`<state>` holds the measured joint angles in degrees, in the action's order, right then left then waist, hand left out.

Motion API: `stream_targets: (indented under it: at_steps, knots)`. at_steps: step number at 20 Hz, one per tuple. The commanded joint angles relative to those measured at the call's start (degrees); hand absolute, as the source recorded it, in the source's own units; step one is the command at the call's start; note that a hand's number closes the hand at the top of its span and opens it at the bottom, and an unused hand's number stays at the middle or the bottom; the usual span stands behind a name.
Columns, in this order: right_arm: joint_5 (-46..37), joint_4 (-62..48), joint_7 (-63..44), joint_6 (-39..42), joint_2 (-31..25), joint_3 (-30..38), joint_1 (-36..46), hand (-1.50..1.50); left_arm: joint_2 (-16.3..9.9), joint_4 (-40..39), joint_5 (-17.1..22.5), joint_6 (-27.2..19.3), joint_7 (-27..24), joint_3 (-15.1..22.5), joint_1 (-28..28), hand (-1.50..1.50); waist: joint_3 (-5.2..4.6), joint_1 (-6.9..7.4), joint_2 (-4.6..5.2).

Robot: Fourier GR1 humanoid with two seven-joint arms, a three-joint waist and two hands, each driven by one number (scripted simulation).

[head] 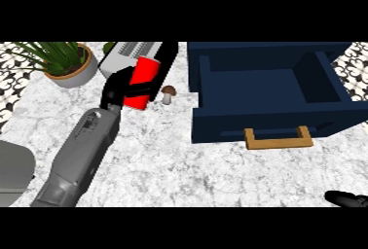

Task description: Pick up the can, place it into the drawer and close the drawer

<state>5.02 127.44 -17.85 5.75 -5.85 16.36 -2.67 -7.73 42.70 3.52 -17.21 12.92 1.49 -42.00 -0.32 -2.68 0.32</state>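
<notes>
Where the grey left forearm ends, the black left hand (117, 90) is seen curled round the red can (141, 83), thumb and fingers wrapped over its lower half. The can is held left of centre over the marble bench (158, 160), a short gap from the drawer (269, 92). Just beside the can, on its right, a small brown-capped mushroom (168, 94) with a pale stalk is found, standing between the can and the drawer. Behind the hand a white appliance with ribbed slots (133, 51) is set against a black block. Further left a green-leaved plant in a round grey pot (72, 68) with a tan rim is placed. The drawer, dark blue and box-shaped, is pulled open, its hollow shown from above; a tan, squared handle (279, 137) is fixed to its front. At the lower right edge only part of the right hand (346, 198) is shown, and whether it is open or closed cannot be told. A grey rounded shape (13, 170) is cut by the left edge.
</notes>
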Motion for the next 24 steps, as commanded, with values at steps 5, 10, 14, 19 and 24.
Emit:
stream_targets:
  at_steps: [5,10,14,19,24]
  knots:
    - [-0.04,-0.79,0.22,0.47,0.08,-1.73,1.79,-1.50,7.37,8.71,0.28,-1.47,2.00,2.42,-19.98,1.50,0.43,-4.01,-0.56]
    - [1.03,-1.89,-0.41,-0.24,-1.65,1.21,3.89,-1.50,7.62,0.92,3.68,-7.67,5.01,5.78,-33.39,1.50,0.43,-2.97,0.51]
    - [0.79,-1.08,-3.48,-1.26,-2.90,1.53,6.06,-1.50,7.69,-7.09,7.66,-9.72,1.84,7.46,-39.27,1.50,0.41,-2.79,0.79]
    - [-0.43,0.63,-4.82,-2.43,-3.05,1.15,6.81,-1.50,7.72,-13.18,11.21,-14.72,0.08,10.04,-43.35,-1.50,0.43,-2.96,0.81]
    - [-1.81,2.37,-5.05,-1.91,-2.11,-2.05,6.27,-1.50,7.73,-16.77,14.35,-19.36,-4.48,12.92,-43.59,-1.50,0.47,-4.28,1.09]
